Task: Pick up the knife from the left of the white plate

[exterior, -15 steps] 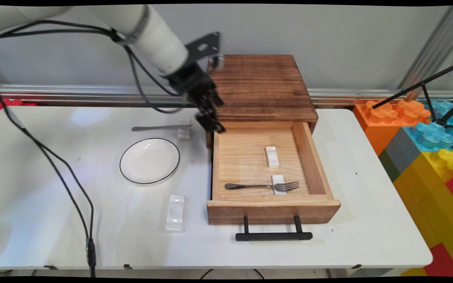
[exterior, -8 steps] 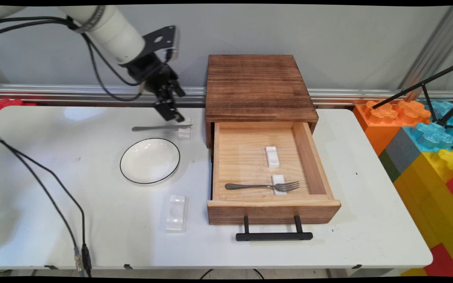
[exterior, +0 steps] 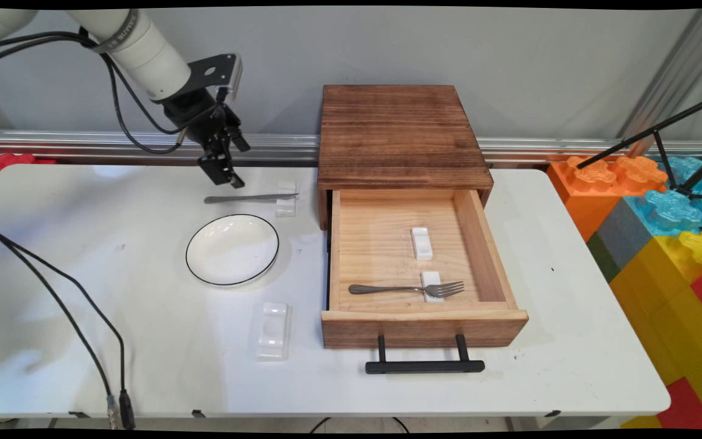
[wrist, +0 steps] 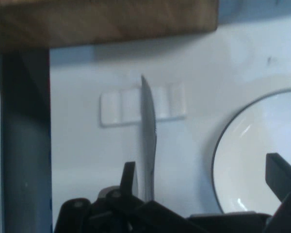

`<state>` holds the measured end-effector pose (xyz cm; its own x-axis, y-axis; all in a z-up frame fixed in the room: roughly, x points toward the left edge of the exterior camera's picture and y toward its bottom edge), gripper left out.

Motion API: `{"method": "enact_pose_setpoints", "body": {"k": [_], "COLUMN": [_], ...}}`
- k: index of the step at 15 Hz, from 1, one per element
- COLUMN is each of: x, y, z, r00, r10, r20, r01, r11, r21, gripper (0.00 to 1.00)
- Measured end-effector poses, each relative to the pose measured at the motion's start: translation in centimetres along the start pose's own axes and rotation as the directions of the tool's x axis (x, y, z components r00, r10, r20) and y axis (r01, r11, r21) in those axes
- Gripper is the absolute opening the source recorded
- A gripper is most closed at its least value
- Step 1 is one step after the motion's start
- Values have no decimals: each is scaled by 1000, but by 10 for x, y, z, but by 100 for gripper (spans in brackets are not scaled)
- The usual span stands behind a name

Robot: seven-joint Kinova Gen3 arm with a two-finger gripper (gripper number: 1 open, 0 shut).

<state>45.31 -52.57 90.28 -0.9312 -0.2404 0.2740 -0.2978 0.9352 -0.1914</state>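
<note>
My black gripper (exterior: 226,177) hangs open and empty well above the back left of the table. Right below it lies a metal knife (exterior: 247,197), its blade tip propped on a small white rest (exterior: 285,206). In the hand view the knife (wrist: 148,136) runs up between my spread fingers (wrist: 130,175), closer to the left one, and crosses the white rest (wrist: 121,106). A white plate with a black rim (exterior: 232,249) sits in front of the knife; in the hand view the plate (wrist: 262,155) is at the right.
A dark wooden box (exterior: 400,134) stands to the right with its drawer (exterior: 485,250) pulled out. Inside lie a fork (exterior: 406,289) on a white rest (exterior: 431,286) and a second rest (exterior: 421,242). Another white rest (exterior: 272,329) lies near the table's front. Coloured blocks (exterior: 662,231) stand at the right.
The gripper has swung left, from the drawer's back left corner to a spot over the knife's handle end. Nothing on the table has moved.
</note>
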Motion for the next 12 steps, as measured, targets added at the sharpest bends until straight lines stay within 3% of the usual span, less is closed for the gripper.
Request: {"method": "enact_pose_setpoints", "body": {"k": [4, 12], "x": [-21, -49], "y": [-14, -41], "z": [15, 55], "r00": [1000, 1000], "r10": [-2, -20], "r20": [17, -10], "r01": [2, 20], "r11": [1000, 998], "r21": [-26, -59], "gripper": [100, 100]}}
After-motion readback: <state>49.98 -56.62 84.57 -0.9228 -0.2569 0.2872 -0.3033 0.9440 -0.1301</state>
